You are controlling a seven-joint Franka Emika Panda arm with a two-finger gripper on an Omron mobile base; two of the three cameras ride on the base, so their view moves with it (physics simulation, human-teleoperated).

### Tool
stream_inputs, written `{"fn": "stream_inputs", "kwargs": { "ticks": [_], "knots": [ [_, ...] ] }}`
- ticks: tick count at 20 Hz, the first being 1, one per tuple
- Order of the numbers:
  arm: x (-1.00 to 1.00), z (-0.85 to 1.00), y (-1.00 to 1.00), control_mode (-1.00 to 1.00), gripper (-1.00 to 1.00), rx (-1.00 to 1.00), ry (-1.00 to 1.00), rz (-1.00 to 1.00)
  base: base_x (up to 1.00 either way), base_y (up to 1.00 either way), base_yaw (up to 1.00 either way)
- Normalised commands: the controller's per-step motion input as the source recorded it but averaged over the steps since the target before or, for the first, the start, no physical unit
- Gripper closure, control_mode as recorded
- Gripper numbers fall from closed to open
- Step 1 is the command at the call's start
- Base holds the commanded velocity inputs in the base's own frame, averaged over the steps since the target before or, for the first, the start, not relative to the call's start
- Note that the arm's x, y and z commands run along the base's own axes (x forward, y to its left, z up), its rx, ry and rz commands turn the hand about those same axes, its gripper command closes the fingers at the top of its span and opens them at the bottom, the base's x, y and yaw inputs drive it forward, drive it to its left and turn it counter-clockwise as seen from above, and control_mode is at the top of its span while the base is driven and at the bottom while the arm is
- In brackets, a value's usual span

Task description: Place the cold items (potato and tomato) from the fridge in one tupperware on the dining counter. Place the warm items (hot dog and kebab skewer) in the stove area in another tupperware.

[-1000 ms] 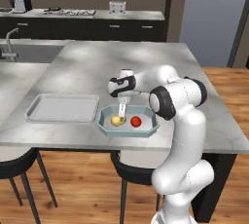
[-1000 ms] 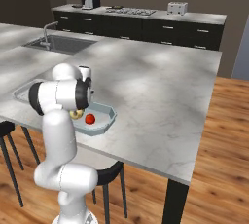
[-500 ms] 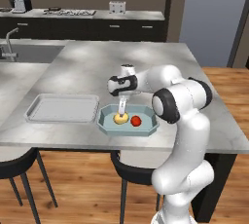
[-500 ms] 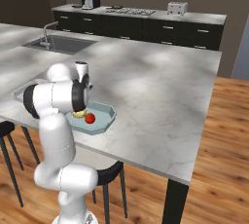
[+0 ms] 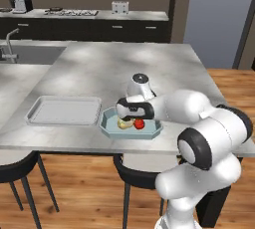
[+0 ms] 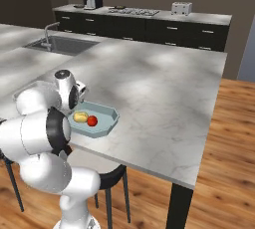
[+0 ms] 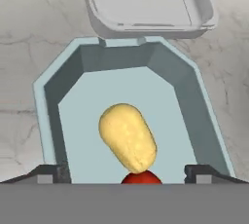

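A light-blue octagonal tupperware [image 5: 154,130] sits at the dining counter's near edge. In it lie a yellow potato [image 5: 123,123] and, touching it, a red tomato [image 5: 139,123]. My gripper [image 5: 130,117] hangs just above them, pointing down into the tub. In the hand view the gripper [image 7: 124,174] is open, its fingertips [image 7: 48,173] wide apart on either side of the potato [image 7: 128,137] and holding nothing. The tomato [image 7: 141,178] peeks out at the bottom edge. From the right I see the potato [image 6: 80,117] and tomato [image 6: 92,120] side by side in the tupperware [image 6: 108,122].
A shallow grey tray [image 5: 63,111] lies just left of the blue tupperware, its rim [image 7: 146,28] nearly touching it. A sink [image 5: 30,54] is set into the counter at the left. The stove [image 5: 72,12] is on the back counter. Dark stools [image 5: 137,171] stand under the near edge.
The jaws have spread wide open. The hand has dropped lower over the blue tub and the forearm reaches in from its near side. Potato and tomato stay in the tub.
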Motion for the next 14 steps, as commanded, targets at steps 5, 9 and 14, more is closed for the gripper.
{"fn": "stream_inputs", "kwargs": {
  "ticks": [5, 9, 14],
  "knots": [
    [-0.62, 0.79, -0.15, -1.00, -1.00, 0.11, -0.03, -0.19, 0.00, 0.00, 0.00],
    [-0.47, 1.00, -0.34, -1.00, -1.00, 0.36, 0.00, -0.23, 0.00, 0.00, 0.00],
    [-0.62, 0.78, -0.26, -1.00, -1.00, 0.30, 0.00, -0.56, 0.00, 0.00, 0.00]
  ]
}}
